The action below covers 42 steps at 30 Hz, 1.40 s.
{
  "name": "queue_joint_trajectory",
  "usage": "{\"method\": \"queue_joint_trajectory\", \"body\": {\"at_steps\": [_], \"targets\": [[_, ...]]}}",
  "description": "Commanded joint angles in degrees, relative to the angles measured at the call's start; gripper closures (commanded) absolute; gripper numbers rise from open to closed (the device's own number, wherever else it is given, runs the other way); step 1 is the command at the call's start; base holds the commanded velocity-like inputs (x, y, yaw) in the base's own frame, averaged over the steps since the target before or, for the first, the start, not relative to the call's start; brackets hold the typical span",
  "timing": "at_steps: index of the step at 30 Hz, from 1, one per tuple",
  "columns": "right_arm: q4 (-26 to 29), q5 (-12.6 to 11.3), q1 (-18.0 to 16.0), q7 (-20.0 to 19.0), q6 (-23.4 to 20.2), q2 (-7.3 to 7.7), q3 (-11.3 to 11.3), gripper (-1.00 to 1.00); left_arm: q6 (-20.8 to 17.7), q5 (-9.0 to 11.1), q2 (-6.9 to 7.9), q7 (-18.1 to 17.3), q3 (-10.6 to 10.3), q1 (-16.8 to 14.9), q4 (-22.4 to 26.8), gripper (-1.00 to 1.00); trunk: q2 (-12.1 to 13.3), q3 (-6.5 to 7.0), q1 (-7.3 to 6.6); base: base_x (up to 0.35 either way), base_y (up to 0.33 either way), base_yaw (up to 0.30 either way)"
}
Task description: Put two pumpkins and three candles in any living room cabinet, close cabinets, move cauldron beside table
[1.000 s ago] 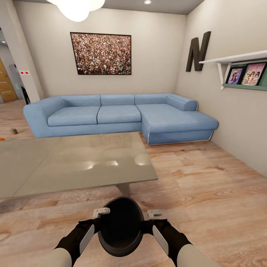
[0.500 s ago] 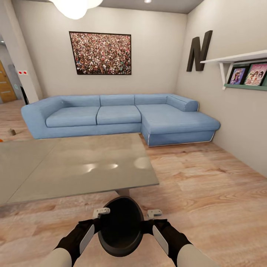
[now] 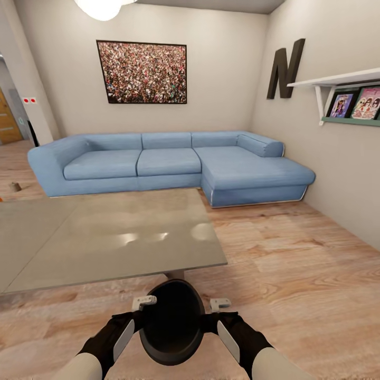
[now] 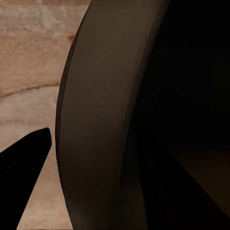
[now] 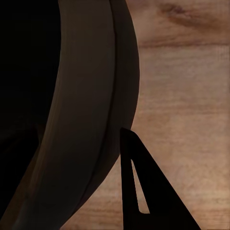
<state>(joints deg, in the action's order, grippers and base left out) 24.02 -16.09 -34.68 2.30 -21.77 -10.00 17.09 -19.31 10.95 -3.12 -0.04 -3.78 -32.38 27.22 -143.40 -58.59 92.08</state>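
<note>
Cauldron [image 3: 172, 322], one, sits clamped between two grippers, left [image 3: 138, 312] and right [image 3: 211, 314], just short of one table [image 3: 105, 232]. Left wrist: cauldron wall [image 4: 105, 120] against one finger [image 4: 24, 167], floor [image 4: 28, 57] beyond. Right wrist: likewise, finger [image 5: 139, 191] outside the rim.

Bright, even ceiling-lamp [image 3: 103, 8] light
</note>
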Motion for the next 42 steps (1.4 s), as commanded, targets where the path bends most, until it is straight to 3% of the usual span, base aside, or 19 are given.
{"method": "queue_joint_trajectory", "body": {"at_steps": [1, 24, 42], "targets": [[0.06, 0.01, -0.03, 0.33, -0.23, 0.0, 0.14, 1.0, -0.29, 0.83, 0.05, 0.13, -0.09, -0.05, 0.24, 1.0, -0.05, -0.27, 0.0, 0.0, 0.0, 0.0], [0.06, 0.01, -0.03, 0.33, -0.24, 0.0, 0.14, 1.0, -0.29, 0.83, 0.05, 0.13, -0.09, -0.05, 0.21, 1.0, -0.36, -5.37, 0.59, 0.0, 0.0, 0.0], [0.06, 0.01, -0.03, 0.33, -0.28, 0.0, 0.14, 1.0, -0.29, 0.83, 0.05, 0.13, -0.09, -0.05, 0.29, 1.0, -0.36, -5.37, 0.59, 0.038, 0.0, 0.0]]}}
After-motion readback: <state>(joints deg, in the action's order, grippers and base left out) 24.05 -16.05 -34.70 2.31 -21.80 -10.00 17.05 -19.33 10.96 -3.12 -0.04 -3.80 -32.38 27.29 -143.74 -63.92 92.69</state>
